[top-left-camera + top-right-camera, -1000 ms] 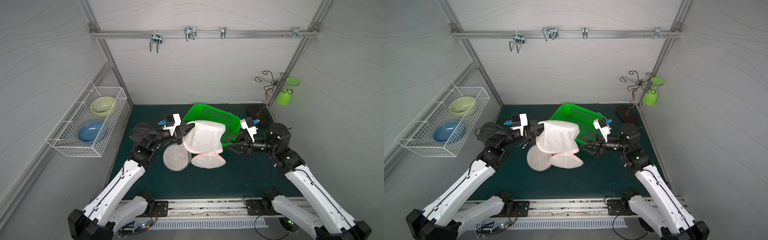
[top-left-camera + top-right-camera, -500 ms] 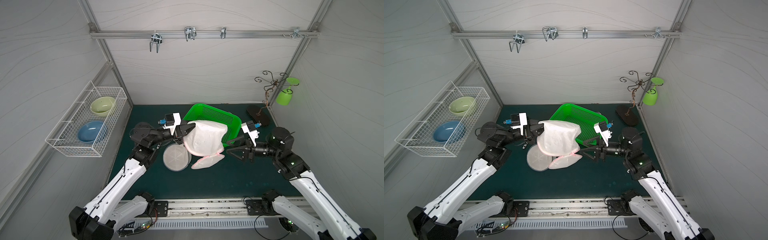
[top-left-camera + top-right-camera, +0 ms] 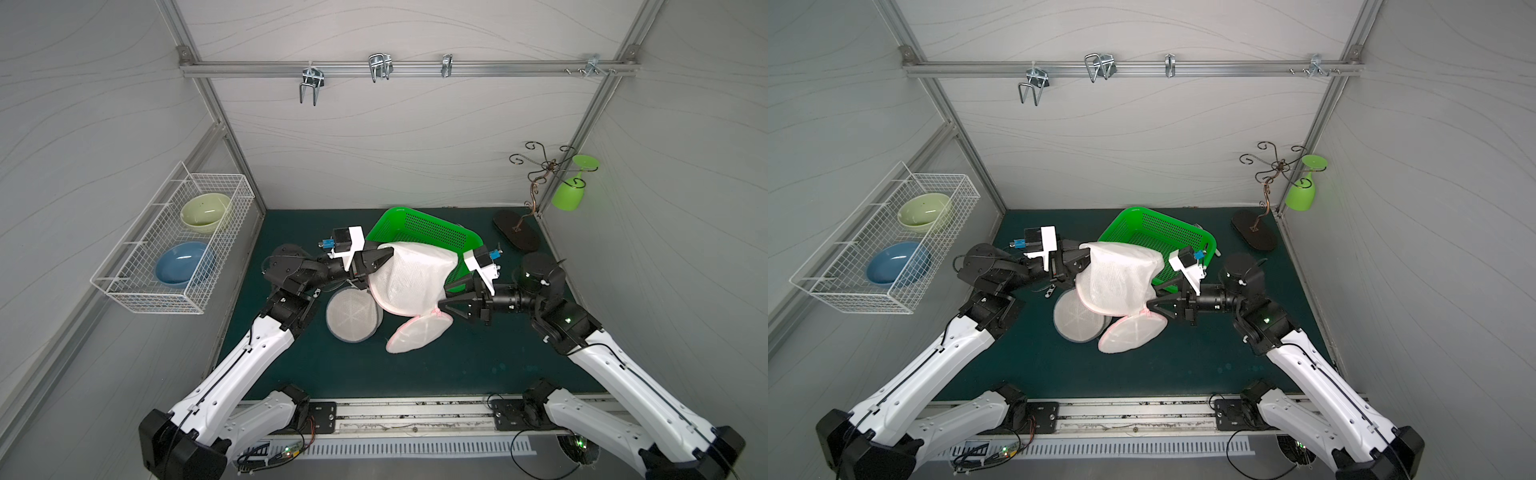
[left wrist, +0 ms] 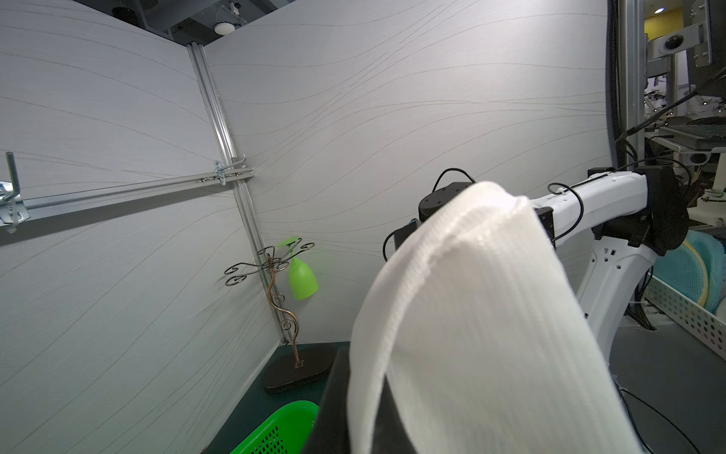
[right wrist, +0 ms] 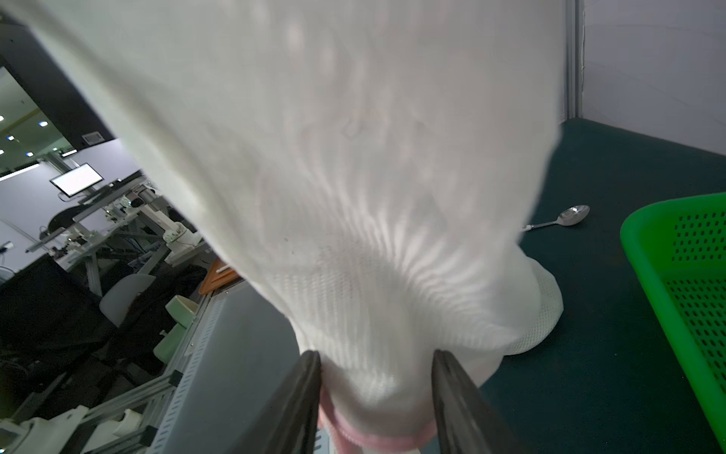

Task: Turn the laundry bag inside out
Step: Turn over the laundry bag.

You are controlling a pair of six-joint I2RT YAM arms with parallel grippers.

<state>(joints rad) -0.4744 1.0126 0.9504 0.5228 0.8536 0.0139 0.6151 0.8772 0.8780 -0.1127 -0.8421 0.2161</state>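
Right wrist view: right gripper (image 5: 377,369) jaws astride laundry bag (image 5: 353,196) hem, clamped or not unclear; left gripper (image 3: 383,261) pinches upper corner shut, apparently suspending it for turning.

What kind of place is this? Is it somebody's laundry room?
More likely a robot test booth. Two robot arms sit on a metal rail, plain white walls box them in, and a computer screen glows outside.

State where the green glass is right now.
In both top views the green glass hangs upside down from the wire stand in the far right corner, beyond the green basket.
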